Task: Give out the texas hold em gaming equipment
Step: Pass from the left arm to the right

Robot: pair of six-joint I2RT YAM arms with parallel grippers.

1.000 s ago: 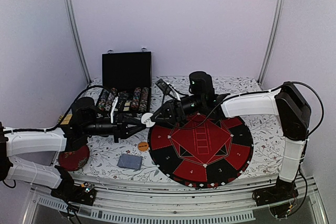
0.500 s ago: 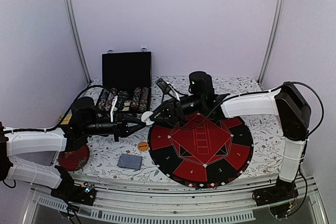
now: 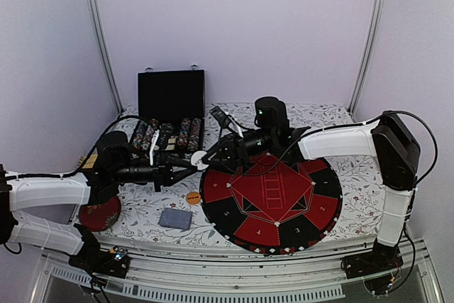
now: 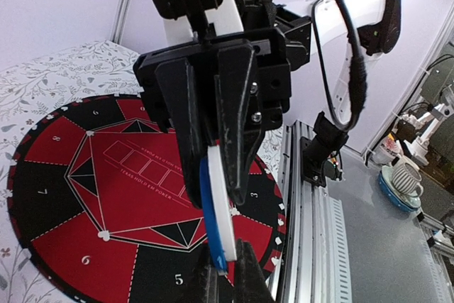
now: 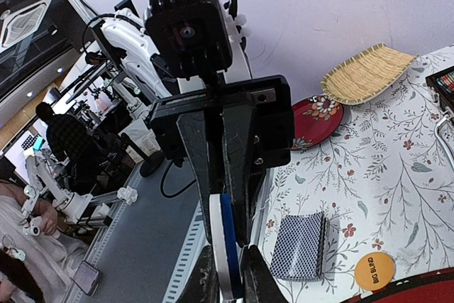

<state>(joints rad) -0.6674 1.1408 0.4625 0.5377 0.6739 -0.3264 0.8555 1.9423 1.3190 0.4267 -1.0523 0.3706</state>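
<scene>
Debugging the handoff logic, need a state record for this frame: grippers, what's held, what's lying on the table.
phase: mid-air handoff beside the left rim of the mat
left gripper: shut on button pair, a white and a blue disc face to face
right gripper: fingers pinch the same button pair from the opposite side
orange button: flat on the cloth, just off the mat
card deck: face down on the cloth, untouched
chip case: open at back left, chips in rows
</scene>
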